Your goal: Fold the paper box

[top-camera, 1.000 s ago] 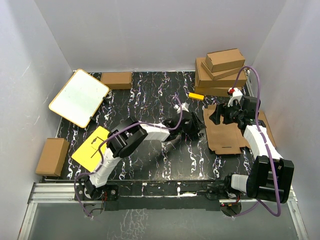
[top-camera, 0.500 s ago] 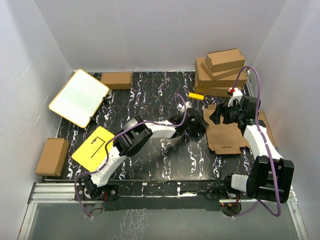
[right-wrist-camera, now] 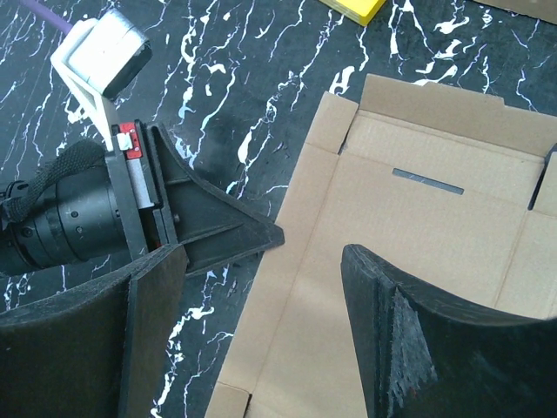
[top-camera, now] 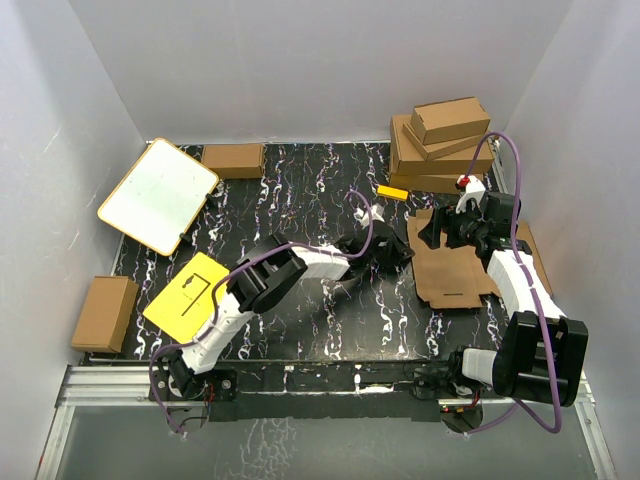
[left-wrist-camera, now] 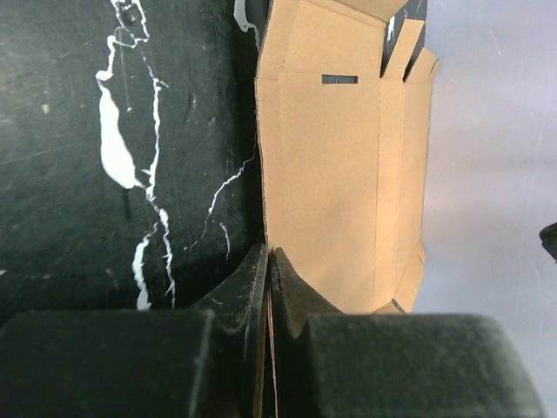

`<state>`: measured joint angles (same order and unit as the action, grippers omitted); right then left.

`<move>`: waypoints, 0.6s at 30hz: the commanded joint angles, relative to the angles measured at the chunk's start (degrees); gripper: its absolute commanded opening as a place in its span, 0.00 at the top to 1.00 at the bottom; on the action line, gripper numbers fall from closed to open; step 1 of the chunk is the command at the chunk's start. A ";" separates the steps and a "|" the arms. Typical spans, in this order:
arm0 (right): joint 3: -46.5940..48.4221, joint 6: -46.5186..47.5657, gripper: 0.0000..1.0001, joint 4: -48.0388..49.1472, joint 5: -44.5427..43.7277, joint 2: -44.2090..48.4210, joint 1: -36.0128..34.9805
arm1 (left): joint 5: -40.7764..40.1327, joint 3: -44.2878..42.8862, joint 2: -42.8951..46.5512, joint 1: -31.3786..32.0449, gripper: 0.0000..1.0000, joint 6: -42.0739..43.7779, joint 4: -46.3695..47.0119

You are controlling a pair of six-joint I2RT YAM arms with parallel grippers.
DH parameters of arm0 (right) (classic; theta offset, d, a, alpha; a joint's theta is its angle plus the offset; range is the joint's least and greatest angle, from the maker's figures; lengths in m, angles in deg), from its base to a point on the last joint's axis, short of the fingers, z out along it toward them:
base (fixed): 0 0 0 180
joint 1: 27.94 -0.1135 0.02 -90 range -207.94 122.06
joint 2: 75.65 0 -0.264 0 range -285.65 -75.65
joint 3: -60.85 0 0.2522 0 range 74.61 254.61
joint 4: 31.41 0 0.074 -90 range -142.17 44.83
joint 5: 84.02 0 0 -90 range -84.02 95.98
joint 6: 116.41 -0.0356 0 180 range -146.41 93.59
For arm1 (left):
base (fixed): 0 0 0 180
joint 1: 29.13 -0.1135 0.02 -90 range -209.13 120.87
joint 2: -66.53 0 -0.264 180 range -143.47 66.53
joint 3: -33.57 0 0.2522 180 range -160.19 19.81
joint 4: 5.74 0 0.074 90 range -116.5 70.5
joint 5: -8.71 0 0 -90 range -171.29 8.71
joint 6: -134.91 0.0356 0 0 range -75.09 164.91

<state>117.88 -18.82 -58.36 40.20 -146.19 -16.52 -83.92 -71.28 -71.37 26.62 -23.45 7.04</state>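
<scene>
The left claw is clenched on one edge of the box, both fingers pinching the cardboard where the sheet meets the table. From the tips the gripped edge runs straight ahead. The flat brown sheet spreads to the claw's right, with creases parallel to that edge and a small slot further out. On the claw's left there is only the black marbled top.

Just past the pinch hangs the right claw, jaws spread wide and holding nothing. One of its fingers is over the table side and the other over the cardboard, with the left claw's tip under the gap between them. Beyond both claws, past the sheet's far flaps, sit a yellow block and a stack of closed cartons.

The box lies unfolded and folding looks barely begun. The left arm has the only hold, while the right sits nearer the sheet's middle. The next move likely depends on dragging the whole flat sheet across the table toward the claw's left
</scene>
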 commanded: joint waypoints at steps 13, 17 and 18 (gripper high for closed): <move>0.65 5.27 0.20 0.49 21.55 3.46 0.45 | -16.82 46.17 38.38 0.14 1.00 7.93 7.82; 0.69 6.61 0.19 -0.54 24.56 2.72 0.47 | -22.08 57.99 49.75 -0.65 1.00 2.99 5.14; 0.68 6.84 0.19 -0.68 25.08 2.65 0.47 | -23.10 60.24 52.36 -0.80 1.00 2.14 4.12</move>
<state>117.88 -14.99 -59.93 58.73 -143.83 -16.31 -98.83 -18.76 -28.88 26.53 -17.75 13.69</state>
